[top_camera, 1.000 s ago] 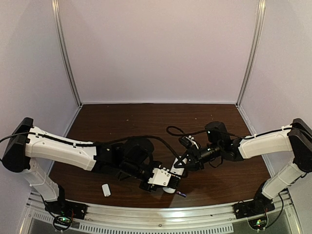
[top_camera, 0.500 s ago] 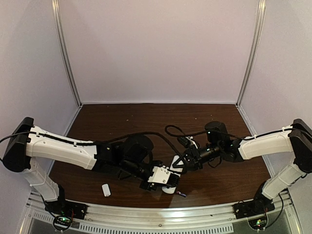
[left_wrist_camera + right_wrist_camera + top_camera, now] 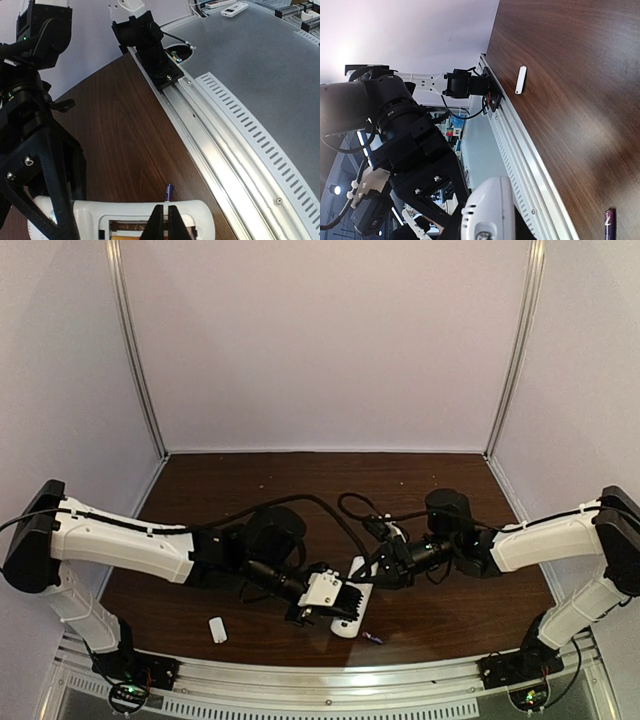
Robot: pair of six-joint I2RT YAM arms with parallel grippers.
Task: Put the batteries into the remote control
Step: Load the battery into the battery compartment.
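Remote control lies with its battery bay open and facing up. Right gripper pinches the remote's far end. Left gripper has its jaws pressed together, tips over the open bay. Purple-blue battery lies loose just beside the remote's near end. Small white piece lies well to the remote's left.

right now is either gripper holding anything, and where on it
The right gripper clamps the remote control by its far end. The left gripper is shut and seems to hold nothing; its tips sit over the battery bay.
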